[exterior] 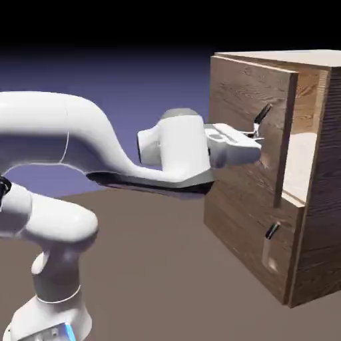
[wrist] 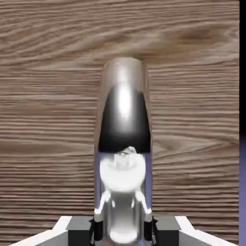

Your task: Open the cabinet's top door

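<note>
From the exterior view, my gripper [exterior: 255,135] is clamped on the handle [exterior: 262,118] of the top door [exterior: 250,100], which stands slightly ajar from the cabinet [exterior: 320,200]; a stiff hinged panel, I judge, with clear room to swing outward. The hand view shows the slick metal bar between my fingertips [wrist: 98,226].

Hand [wrist: 123,230] clamped on handle [wrist: 123,120] against wood-grain top door [wrist: 48,96]
</note>
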Action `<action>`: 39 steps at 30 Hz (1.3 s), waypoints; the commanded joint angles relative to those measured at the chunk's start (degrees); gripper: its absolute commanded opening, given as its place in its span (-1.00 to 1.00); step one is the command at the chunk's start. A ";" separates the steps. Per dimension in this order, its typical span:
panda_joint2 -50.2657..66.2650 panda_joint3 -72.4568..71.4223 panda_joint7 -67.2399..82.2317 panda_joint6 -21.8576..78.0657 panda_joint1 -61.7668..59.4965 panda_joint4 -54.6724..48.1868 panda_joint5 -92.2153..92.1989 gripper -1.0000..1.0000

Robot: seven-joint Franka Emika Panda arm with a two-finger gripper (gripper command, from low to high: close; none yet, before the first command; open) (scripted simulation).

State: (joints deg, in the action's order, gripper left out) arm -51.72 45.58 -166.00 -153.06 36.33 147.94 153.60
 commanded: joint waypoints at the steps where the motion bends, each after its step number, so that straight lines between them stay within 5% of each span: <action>1: -0.23 -1.99 -0.01 0.56 -2.07 1.32 -1.51 -1.00; 17: -16.04 -32.42 12.67 10.81 -23.65 20.64 -36.52 -1.00; 29: -27.28 -53.14 23.54 24.74 -21.17 26.86 -66.41 -1.00; 39: -25.75 -73.81 25.74 42.29 -15.66 23.44 -89.34 -1.00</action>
State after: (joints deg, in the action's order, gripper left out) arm -77.48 -28.21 -140.27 -110.84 20.67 171.37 64.33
